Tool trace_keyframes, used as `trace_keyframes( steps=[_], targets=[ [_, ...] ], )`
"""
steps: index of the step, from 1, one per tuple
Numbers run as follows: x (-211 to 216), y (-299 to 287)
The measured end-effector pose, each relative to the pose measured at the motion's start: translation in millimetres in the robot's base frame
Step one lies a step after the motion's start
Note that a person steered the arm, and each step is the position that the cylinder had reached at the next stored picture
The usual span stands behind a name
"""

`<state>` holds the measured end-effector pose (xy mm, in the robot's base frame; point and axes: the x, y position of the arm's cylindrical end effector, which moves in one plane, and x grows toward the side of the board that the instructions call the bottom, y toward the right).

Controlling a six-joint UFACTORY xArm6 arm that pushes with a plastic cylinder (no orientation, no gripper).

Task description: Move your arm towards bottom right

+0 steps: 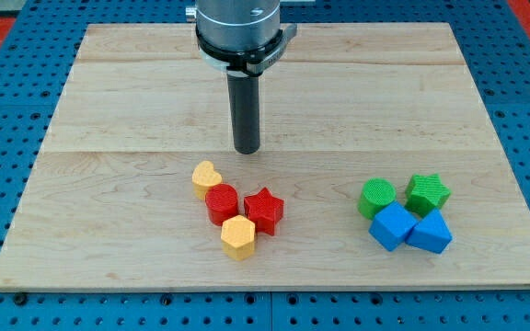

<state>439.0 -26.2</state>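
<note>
— While scanning from the lower edge: what lies nearest?
— Yellow hexagon block (238, 237), red star block (265, 210), red cylinder block (221, 203) and yellow heart block (207, 177) clustered at lower centre; blue blocks (410, 227) and green blocks (403, 196) at lower right.
— And my tip (247, 149)?
— Just above the heart, apart from it. Upright, long axis vertical; rigid, nothing to grasp, no fingers at all. Lower right means skirting the red star.
</note>
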Motion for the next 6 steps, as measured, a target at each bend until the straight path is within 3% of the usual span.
trace_keyframes(
  steps=[6],
  targets=[
    [-0.2,30.1]
  ],
)
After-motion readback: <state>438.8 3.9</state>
